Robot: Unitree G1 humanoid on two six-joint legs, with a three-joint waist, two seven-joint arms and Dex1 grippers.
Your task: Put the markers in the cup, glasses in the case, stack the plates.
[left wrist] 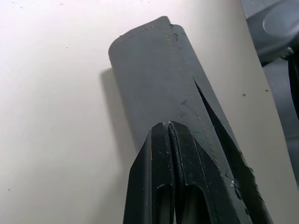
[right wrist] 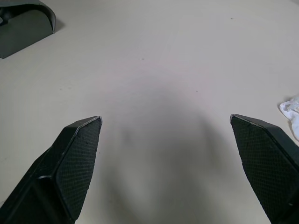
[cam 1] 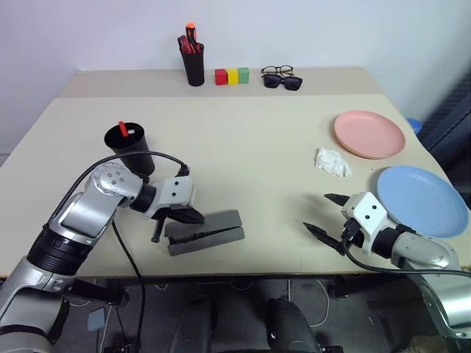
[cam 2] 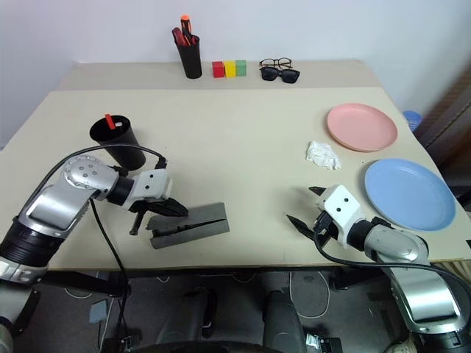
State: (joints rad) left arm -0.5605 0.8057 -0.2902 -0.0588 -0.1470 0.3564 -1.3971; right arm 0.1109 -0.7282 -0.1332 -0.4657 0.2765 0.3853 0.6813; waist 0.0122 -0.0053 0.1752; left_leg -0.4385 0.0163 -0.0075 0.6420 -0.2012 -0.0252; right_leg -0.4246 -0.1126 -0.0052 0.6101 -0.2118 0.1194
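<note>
Table (cam 1: 243, 154) of pale beige carries everything, with a second table pushed against its far edge by the wall. Biggest on it are the two plates at the right: the light blue plate (cam 1: 421, 200) near the front right corner and the salmon pink plate (cam 1: 369, 134) just behind it, lying apart, not stacked. A crumpled white scrap (cam 1: 332, 162) sits between the pink plate and the middle of the table. At the front left the grey case (cam 1: 206, 232) lies nearly shut, a narrow gap showing along its side, and the left hand (cam 1: 190, 215) rests on top of its lid with both fingers pressed together, gripping nothing. The right hand (cam 1: 324, 215) hovers low over bare table beside the blue plate, its fingers spread wide and empty. Behind the left arm stands the black cup (cam 1: 131, 147) with a red-capped marker (cam 1: 123, 129) poking out of it. Along the back sit a black pen holder (cam 1: 194, 64) full of red and orange pens, three small blocks (cam 1: 232, 76) in red, yellow and green, and two pairs of spectacles (cam 1: 281, 77) side by side; whether the wire-rimmed glasses are among them I cannot tell.
</note>
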